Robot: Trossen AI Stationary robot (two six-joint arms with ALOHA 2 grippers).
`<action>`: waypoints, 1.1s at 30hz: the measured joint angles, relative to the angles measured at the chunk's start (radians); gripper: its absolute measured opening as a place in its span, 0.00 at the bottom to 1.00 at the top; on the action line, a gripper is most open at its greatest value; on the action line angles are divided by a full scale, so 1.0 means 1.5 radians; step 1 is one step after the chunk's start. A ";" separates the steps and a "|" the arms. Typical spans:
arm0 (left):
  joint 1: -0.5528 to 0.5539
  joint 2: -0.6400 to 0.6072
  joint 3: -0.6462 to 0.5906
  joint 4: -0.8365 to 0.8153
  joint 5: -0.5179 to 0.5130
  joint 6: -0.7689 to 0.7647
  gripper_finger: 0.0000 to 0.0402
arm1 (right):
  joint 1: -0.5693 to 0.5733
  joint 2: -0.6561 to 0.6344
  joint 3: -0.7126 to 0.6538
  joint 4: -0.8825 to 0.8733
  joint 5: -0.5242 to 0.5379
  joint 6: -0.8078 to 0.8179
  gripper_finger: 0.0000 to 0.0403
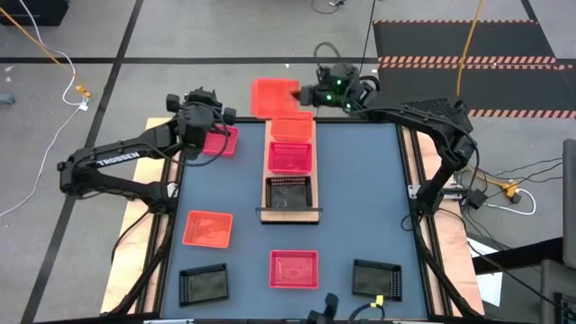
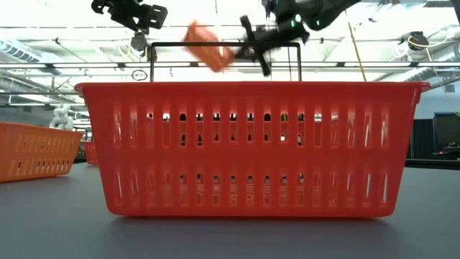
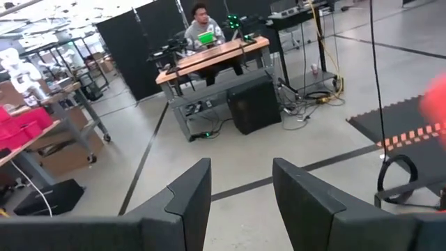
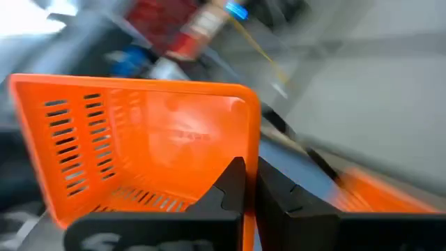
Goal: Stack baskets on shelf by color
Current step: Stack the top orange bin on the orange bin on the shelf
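While right hand (image 1: 304,94) grips orange basket (image 1: 273,96), shelf (image 1: 290,214) baskets empty

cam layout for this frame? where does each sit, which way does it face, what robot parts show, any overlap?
High: overhead, straight down on the table; both arms, shelf.
Low: tabletop height, facing a pink-red basket; arms overhead.
Left wrist: looks past the open left gripper at the room; a person at a desk.
Right wrist: right gripper clamps the orange basket.
Shared: that orange basket in high, low, right wrist.
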 joint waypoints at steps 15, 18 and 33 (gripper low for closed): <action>0.085 0.001 0.000 0.005 0.001 0.040 0.39 | 0.140 -0.028 -0.011 -0.025 0.411 -0.184 0.01; 0.097 0.001 0.000 0.004 0.003 0.039 0.39 | 0.139 -0.022 -0.012 -0.190 0.448 -0.100 0.01; 0.153 0.002 0.000 0.058 0.154 0.044 0.39 | 0.085 0.002 -0.019 -0.310 0.379 0.071 0.02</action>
